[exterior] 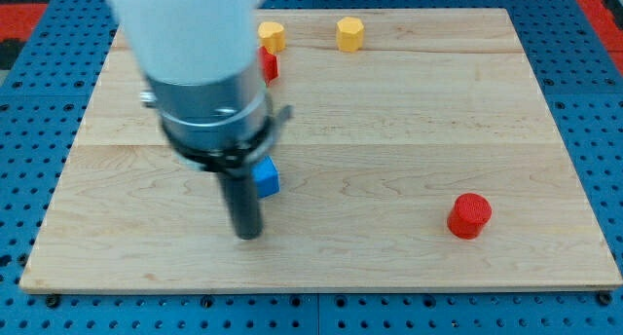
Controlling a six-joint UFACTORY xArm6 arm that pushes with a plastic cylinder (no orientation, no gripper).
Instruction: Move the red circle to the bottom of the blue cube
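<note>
The red circle [469, 216] is a short red cylinder lying on the wooden board toward the view's lower right. The blue cube [266, 177] sits near the board's middle left, partly hidden behind my rod. My tip [249, 235] rests on the board just below and slightly left of the blue cube, far to the left of the red circle. The arm's large white and grey body covers the board's upper left.
Two yellow blocks [272, 35] [349, 33] sit near the view's top edge of the board [389, 130]. Another red block [268, 64] shows partly behind the arm, below the left yellow one. Blue pegboard surrounds the board.
</note>
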